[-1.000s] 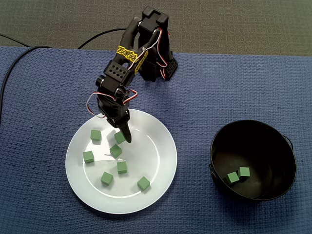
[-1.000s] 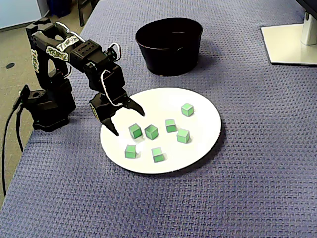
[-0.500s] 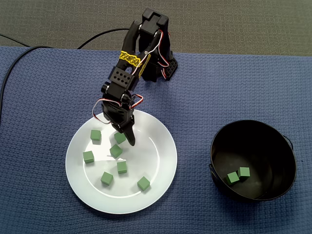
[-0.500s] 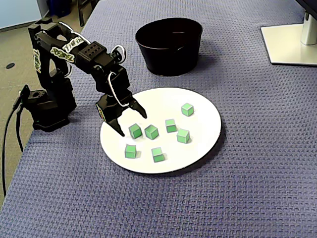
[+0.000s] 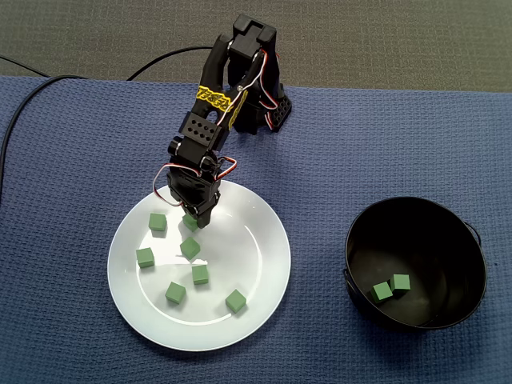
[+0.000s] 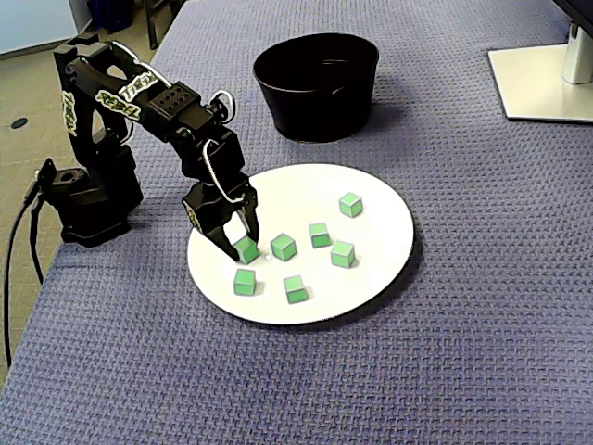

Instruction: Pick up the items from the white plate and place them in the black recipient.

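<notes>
A white plate [image 5: 256,240] [image 6: 380,204] lies on the blue cloth and carries several small green cubes, among them one at the plate's left side [image 5: 145,257] and one toward the bowl [image 6: 350,204]. My black gripper [image 5: 194,222] [image 6: 243,248] is down on the plate's edge nearest the arm base, its fingers closed around one green cube [image 6: 247,250] that still rests on the plate. The black bowl [image 5: 416,212] [image 6: 317,83] stands apart from the plate, with two green cubes [image 5: 390,286] inside it.
The arm's base [image 5: 260,104] [image 6: 88,195] sits at the cloth's edge, with a black cable [image 5: 24,104] running off from it. A white monitor foot [image 6: 547,83] stands beyond the bowl. The blue woven cloth [image 5: 360,136] covers the table.
The gripper has come down and forward onto the plate, and its open fingers have closed around the nearest cube. The other cubes have stayed put.
</notes>
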### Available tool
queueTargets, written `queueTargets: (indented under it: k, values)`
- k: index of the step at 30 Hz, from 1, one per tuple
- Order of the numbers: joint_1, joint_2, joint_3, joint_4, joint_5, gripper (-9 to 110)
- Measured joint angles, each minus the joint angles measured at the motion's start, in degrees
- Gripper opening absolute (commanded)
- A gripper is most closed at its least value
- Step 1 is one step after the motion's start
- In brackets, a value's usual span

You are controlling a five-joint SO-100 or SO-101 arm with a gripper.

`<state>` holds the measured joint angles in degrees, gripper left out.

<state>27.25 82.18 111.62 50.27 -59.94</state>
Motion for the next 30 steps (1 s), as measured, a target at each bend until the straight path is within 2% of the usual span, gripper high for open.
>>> queueTargets:
  k: [4,8,12,17,20,24,30]
  values:
    - [-0.09,0.88,-1.05,0.88,2.46,0]
    - [-2.02,4.92,-8.53,11.78,10.37,0]
    - [-8.70,8.00,-23.82,26.19,24.17,0]
    - [-23.99,6.50,-49.75,39.11,40.08,0]
    - [-36.04,3.34,-62.93,40.25,41.22,0]
    - [-52.38,-5.10,-72.51,40.17,38.14,0]
    - [-62.23,-24.08,-81.56,36.39,35.33,0]
